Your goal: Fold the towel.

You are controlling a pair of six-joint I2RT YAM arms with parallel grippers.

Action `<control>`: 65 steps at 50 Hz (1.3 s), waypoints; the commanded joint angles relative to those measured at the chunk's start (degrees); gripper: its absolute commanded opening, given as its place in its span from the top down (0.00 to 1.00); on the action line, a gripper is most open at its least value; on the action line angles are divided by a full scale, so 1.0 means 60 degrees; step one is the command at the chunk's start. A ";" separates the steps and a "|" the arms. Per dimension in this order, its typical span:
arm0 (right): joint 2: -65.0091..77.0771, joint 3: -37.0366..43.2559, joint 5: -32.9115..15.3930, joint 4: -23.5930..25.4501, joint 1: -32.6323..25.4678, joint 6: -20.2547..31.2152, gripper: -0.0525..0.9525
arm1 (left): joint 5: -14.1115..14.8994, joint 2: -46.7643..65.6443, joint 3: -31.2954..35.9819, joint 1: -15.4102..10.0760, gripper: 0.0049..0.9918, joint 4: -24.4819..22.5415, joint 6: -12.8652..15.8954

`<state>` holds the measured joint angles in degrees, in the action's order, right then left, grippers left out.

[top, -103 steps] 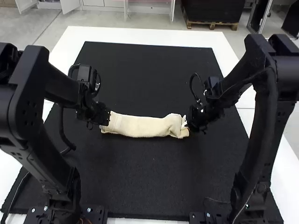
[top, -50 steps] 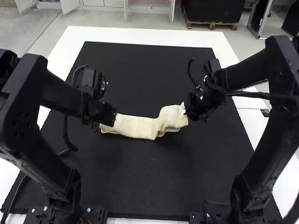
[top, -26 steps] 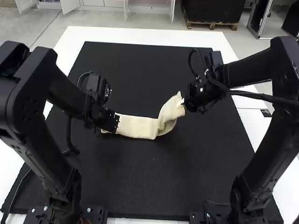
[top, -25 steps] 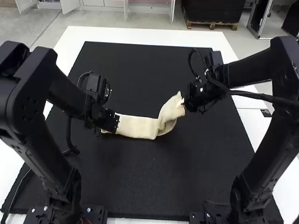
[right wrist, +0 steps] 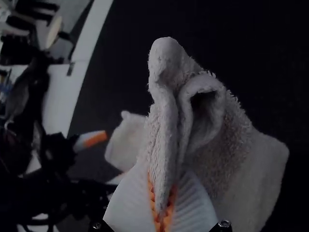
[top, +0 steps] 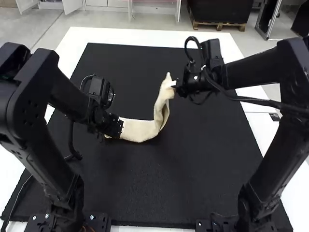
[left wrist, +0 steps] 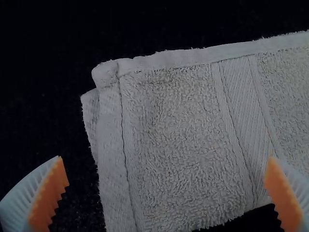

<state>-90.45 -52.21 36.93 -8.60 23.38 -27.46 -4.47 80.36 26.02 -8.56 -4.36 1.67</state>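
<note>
Mid-fold, I judge, with the towel [top: 137, 129] end clamped up in my right fingers [right wrist: 129, 203] and its flat end between my parted left fingers [left wrist: 50, 193], I should next lay the raised end leftward.

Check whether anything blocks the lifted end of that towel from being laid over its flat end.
Possibly the left gripper: it is open at the towel's flat end, where the lifted end, held by the right gripper, might land. Nothing else visible stands between.
</note>
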 commanded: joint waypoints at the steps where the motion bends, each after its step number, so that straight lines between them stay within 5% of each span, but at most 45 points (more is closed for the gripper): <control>1: 0.0134 -0.0264 0.0115 -0.0193 0.0411 -0.0506 0.97 | 0.0071 -0.0004 0.0146 0.0166 0.04 -0.0064 -0.0059; 34: -0.1008 -0.0088 0.0042 -0.0822 0.2051 -0.0564 0.97 | -0.0134 -0.0781 0.0175 0.1910 0.03 -0.0167 -0.0718; 65: -0.2634 -0.1743 -0.0002 -0.0998 0.2857 -0.0550 0.97 | -0.0119 -0.1030 0.0087 0.1997 0.03 -0.0269 -0.0747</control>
<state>-104.49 -60.20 36.84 -14.20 39.86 -30.48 -4.73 75.31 26.02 2.79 -5.50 -2.24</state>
